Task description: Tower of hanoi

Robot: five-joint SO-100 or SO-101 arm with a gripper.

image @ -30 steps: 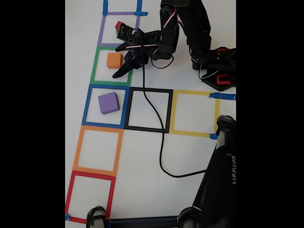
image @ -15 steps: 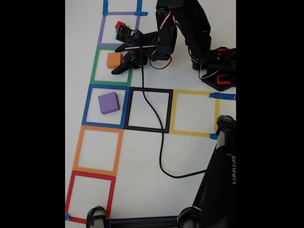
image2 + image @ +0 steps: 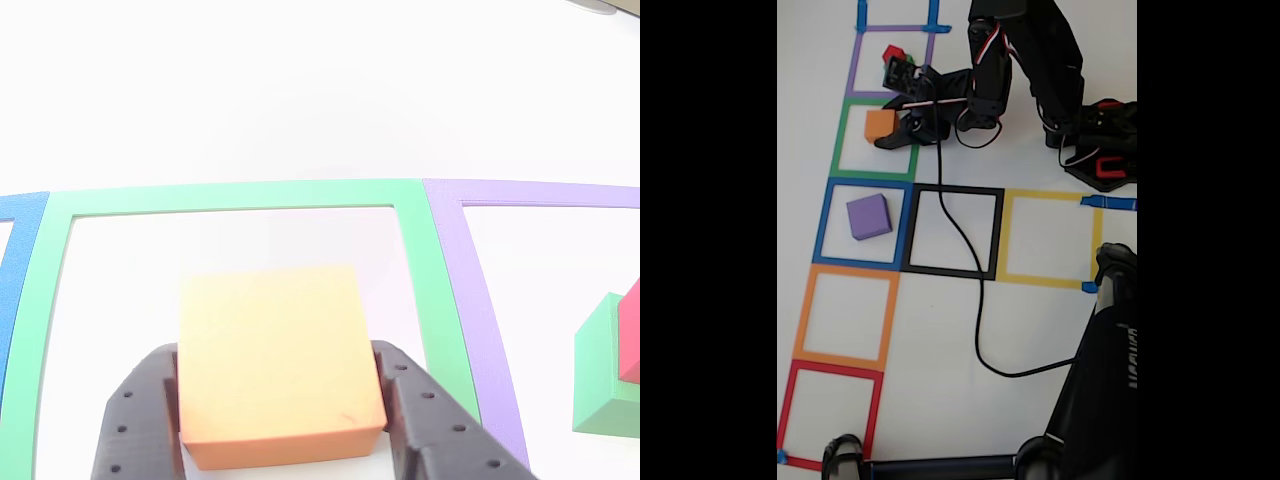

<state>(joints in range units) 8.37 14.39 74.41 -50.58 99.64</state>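
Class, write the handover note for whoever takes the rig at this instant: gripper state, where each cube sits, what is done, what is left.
Gripper: fingers either side of the orange cube inside the green tape square; contact cannot be confirmed.
Purple cube: alone in the blue tape square.
Green cube with red cube on it: in the purple tape square.
Done: gripper positioned around orange.
Left: grip, lift and place it; the remaining moves follow.
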